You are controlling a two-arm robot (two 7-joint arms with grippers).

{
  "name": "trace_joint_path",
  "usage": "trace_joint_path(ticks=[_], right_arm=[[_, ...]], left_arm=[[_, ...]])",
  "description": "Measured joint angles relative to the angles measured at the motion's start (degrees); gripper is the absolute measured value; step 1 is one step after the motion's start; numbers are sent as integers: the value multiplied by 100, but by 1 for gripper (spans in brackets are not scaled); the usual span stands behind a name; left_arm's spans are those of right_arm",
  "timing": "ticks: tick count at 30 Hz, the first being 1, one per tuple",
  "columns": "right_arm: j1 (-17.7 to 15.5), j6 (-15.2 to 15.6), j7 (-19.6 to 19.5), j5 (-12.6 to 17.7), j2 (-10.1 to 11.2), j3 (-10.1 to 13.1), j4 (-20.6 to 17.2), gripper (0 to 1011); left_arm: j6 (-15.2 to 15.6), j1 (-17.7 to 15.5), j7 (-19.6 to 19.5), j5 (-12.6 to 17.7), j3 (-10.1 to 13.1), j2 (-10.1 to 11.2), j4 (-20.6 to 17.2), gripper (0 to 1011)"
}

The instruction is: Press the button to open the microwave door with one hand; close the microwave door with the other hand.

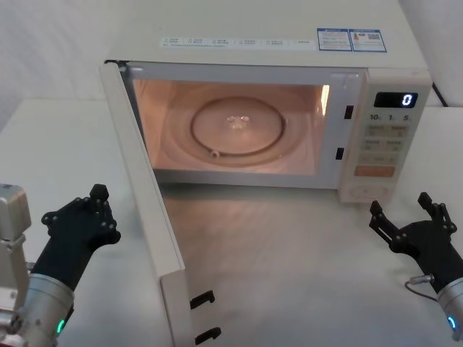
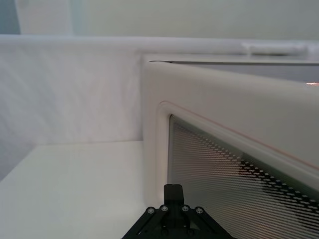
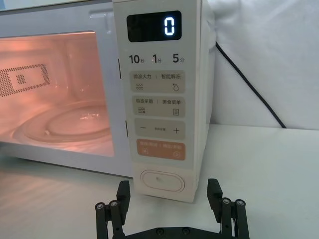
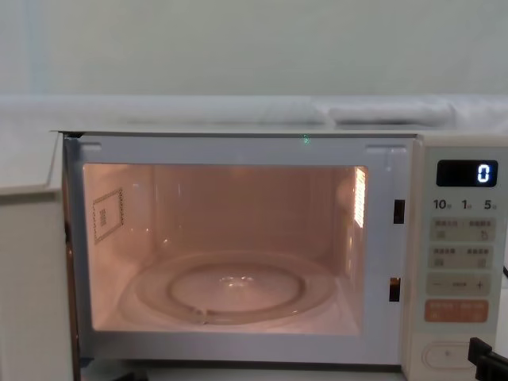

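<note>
Microwave door [image 1: 148, 210] swung wide, edge pointing toward robot. Left gripper [image 1: 81, 224] outside it — can't tell its fingers; right gripper [image 3: 169, 209] spread apart, facing button [image 3: 162, 180].

Quick tally, nothing fancy. One microwave [image 1: 289, 50] on one white table [image 1: 289, 275]. One microwave door [image 1: 148, 210], with two black latch hooks [image 1: 202, 298] on its edge. Two matching latch slots [image 1: 348, 112] on the frame. One glass turntable [image 1: 239, 130] inside. On the panel: one display [image 3: 153, 26], one digit on it, three time labels [image 3: 157, 59], three beige key strips [image 3: 158, 83], one orange key [image 3: 160, 150], one button [image 3: 162, 180]. Two blue stickers [image 1: 350, 39] up top. One black cable [image 3: 249, 84] behind. Two black grippers: left gripper [image 1: 76, 210], right gripper [image 1: 401, 210].
</note>
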Motion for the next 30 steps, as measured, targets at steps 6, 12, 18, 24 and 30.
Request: trace_joint_path(ticks=[6, 12, 18, 24, 30], right_arm=[[0, 0, 0, 0, 0, 0, 0, 1002], [0, 0, 0, 0, 0, 0, 0, 1002], [0, 0, 0, 0, 0, 0, 0, 1002], [0, 0, 0, 0, 0, 0, 0, 1002], [0, 0, 0, 0, 0, 0, 0, 1002]], left_arm=[[142, 219, -426, -256, -246, 143, -369, 0], [168, 349, -754, -557, -498, 331, -563, 0], [177, 394, -1102, -1000, -721, 566, -628, 0], [238, 312, -1339, -1263, -719, 807, -638, 0], [319, 98, -1561, -1402, -513, 1040, -639, 0]])
